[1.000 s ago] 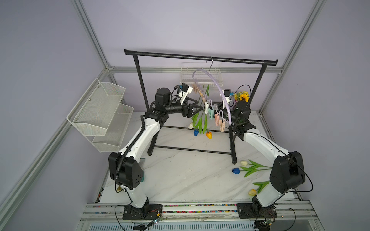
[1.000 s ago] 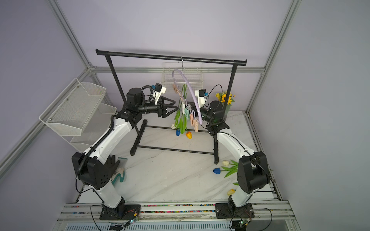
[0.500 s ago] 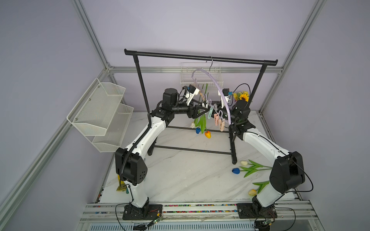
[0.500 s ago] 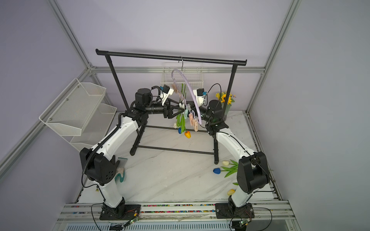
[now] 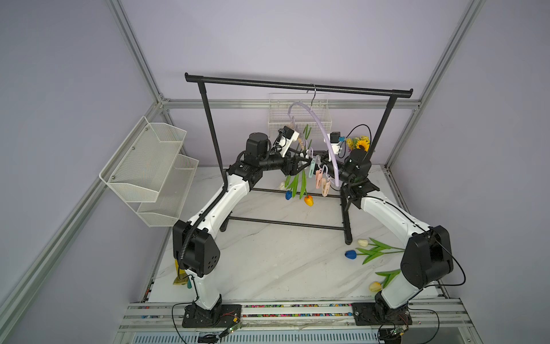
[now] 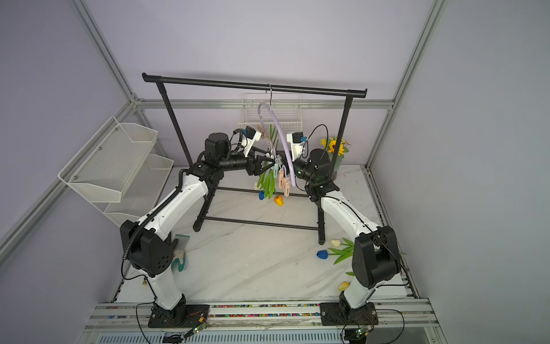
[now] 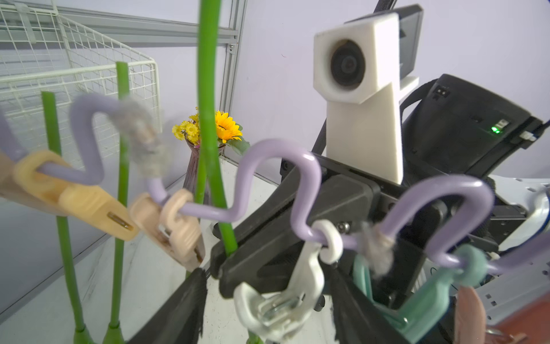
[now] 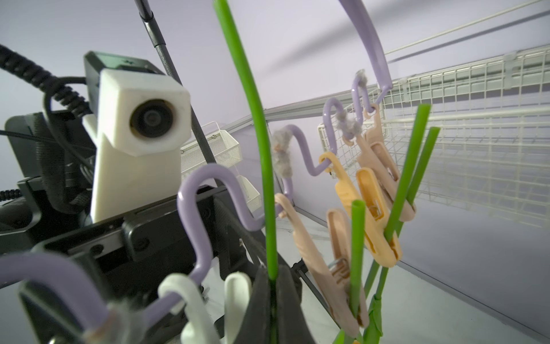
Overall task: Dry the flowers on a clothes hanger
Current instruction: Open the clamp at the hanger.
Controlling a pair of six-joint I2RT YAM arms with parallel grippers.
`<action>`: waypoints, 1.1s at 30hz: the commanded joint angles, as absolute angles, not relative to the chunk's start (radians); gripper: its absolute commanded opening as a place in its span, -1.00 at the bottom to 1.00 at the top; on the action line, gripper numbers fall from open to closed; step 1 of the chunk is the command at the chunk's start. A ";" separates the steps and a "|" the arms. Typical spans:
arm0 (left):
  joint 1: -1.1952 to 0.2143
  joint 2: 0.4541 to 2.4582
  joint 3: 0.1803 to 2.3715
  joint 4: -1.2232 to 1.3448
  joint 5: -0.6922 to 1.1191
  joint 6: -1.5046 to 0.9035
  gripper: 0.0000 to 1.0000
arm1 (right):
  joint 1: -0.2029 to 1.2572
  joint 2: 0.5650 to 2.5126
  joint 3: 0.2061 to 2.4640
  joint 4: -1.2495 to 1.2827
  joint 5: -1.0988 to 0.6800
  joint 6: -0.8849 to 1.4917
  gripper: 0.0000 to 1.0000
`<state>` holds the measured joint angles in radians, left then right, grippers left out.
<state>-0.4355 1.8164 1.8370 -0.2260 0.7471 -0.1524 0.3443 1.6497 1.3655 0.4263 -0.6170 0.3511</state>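
walls: lilac | tabletop: white marble (grey-veined) | rack: black

One clothes hanger hangs on one black rack. Of the tulips, three heads dangle below it and three lie on the counter.

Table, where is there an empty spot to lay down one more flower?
The biggest bare patch of table lies front and middle, between the rack's floor bar, the left arm and the loose tulips beside the right arm. Crowded: under the hanger, where pegs and hung tulips bunch.
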 commanded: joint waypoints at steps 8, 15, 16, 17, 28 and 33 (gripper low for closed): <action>-0.446 1.744 1.838 -0.186 0.704 -0.140 0.15 | 0.353 1.603 1.350 0.413 -0.588 0.325 -1.00; -0.452 1.751 1.848 -0.183 0.728 -0.145 -0.09 | 0.354 1.591 1.341 0.413 -0.583 0.324 -1.00; -0.452 1.754 1.848 -0.187 0.727 -0.144 -0.11 | 0.354 1.590 1.340 0.412 -0.582 0.324 -1.00; -0.453 1.754 1.851 -0.192 0.727 -0.143 -0.13 | 0.354 1.587 1.339 0.413 -0.581 0.324 -1.00; -0.453 1.756 1.865 -0.206 0.726 -0.147 -0.42 | 0.353 1.556 1.302 0.424 -0.562 0.331 -1.00; -0.453 1.755 1.868 -0.195 0.736 -0.162 -0.54 | 0.354 1.520 1.263 0.420 -0.508 0.352 -1.00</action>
